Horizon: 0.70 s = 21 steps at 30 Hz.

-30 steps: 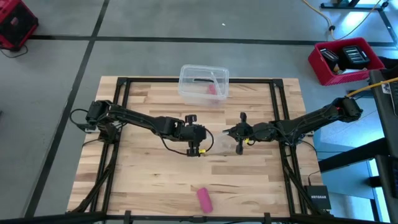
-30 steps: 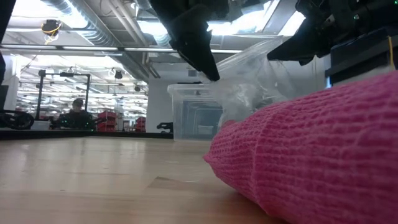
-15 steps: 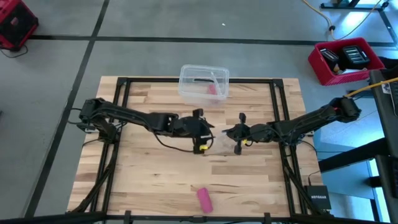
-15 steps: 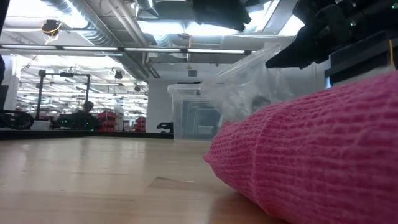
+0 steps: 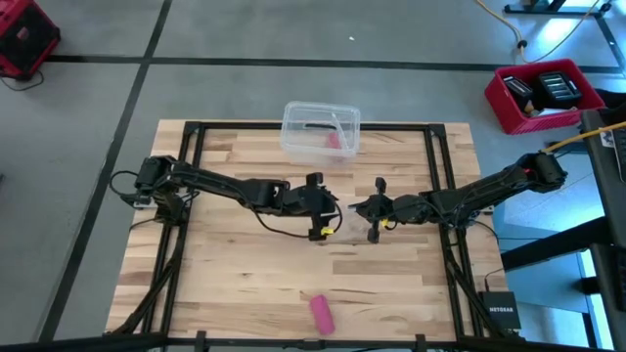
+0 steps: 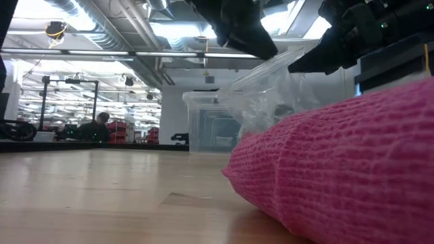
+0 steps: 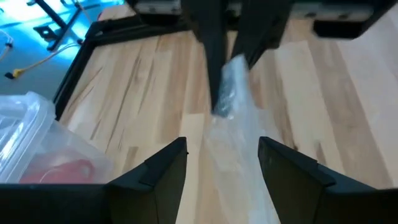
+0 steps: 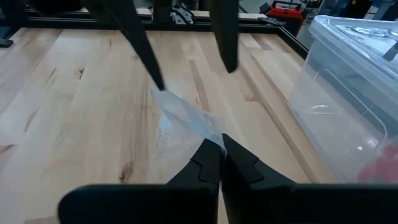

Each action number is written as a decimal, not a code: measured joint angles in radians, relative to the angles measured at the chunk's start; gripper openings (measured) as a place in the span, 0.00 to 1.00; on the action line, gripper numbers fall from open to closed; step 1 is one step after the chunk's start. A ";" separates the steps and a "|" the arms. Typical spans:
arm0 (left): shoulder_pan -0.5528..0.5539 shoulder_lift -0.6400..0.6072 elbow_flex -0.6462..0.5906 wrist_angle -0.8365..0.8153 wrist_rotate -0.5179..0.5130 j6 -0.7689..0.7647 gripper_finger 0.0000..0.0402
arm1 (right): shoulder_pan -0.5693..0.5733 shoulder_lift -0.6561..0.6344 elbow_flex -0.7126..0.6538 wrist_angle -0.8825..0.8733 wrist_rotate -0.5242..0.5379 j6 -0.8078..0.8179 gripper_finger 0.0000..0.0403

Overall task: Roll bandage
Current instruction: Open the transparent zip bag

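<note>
Where any writing can be read at all, only "NETGEAR" on a small black box (image 5: 502, 314) off the table's near right corner. Near the front edge of the wooden table (image 5: 225, 284), well apart from both arms: the bandage (image 5: 322, 314), a short pink cylinder lying on its side, with a ribbed, crinkled weave filling the low view (image 6: 339, 169). At mid-table, the left gripper (image 5: 333, 210), fingers partly open, one either side of a clear plastic wrapper (image 7: 233, 99). Opposite it, the right gripper (image 5: 354, 209), fingers closed, pinching the other end of that wrapper (image 8: 183, 118). Toward the back edge, a clear plastic box (image 5: 320, 131) with something pink inside.
</note>
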 joint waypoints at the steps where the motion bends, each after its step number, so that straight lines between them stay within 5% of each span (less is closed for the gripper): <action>1: 0.003 0.000 0.000 -0.005 -0.001 0.003 0.48 | 0.000 0.000 0.000 0.000 0.000 0.000 0.01; 21: 0.009 0.028 0.000 -0.070 -0.034 0.022 0.48 | 0.000 -0.001 0.000 0.036 -0.081 0.004 0.01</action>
